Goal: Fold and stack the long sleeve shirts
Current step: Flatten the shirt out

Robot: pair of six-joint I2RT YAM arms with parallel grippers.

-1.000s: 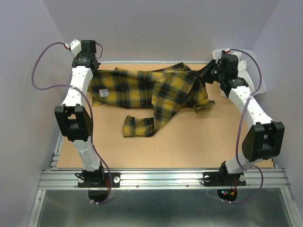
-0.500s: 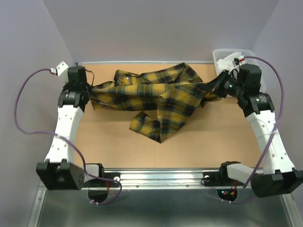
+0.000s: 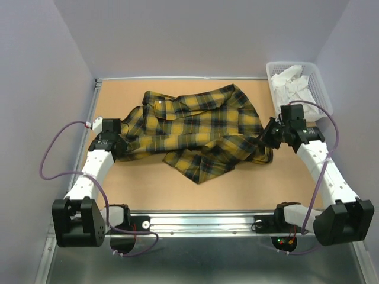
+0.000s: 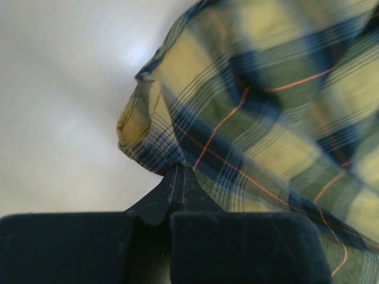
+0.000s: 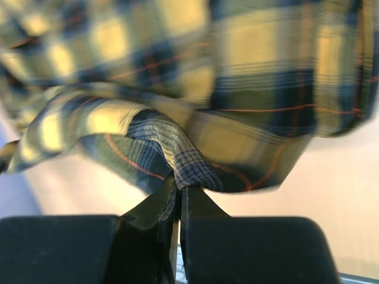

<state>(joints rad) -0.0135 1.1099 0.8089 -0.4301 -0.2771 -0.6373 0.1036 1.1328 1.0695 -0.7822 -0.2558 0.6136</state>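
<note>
The left gripper [image 3: 120,145] is clamped on the left edge of the plaid shirt [image 3: 201,127]. In its wrist view the two dark fingers meet with a fold of yellow and dark-green cloth pinched at their tips. The fabric there spreads up and to the right above a pale, blurred surface. The shirt lies crumpled across the middle of the brown table [image 3: 237,183], stretched between the two arms. Its collar and a few small white buttons show toward the far left part, and a pointed flap of cloth reaches toward the near edge at the centre. The right gripper [image 3: 265,137] is closed on the shirt's right edge, well above the table. Its wrist view shows the fingertips pressed together on a bunched fold, with blurred plaid spread above them. At the far right corner a white basket [image 3: 324,89] holds white cloths [image 3: 290,83], apart from the shirt.
</note>
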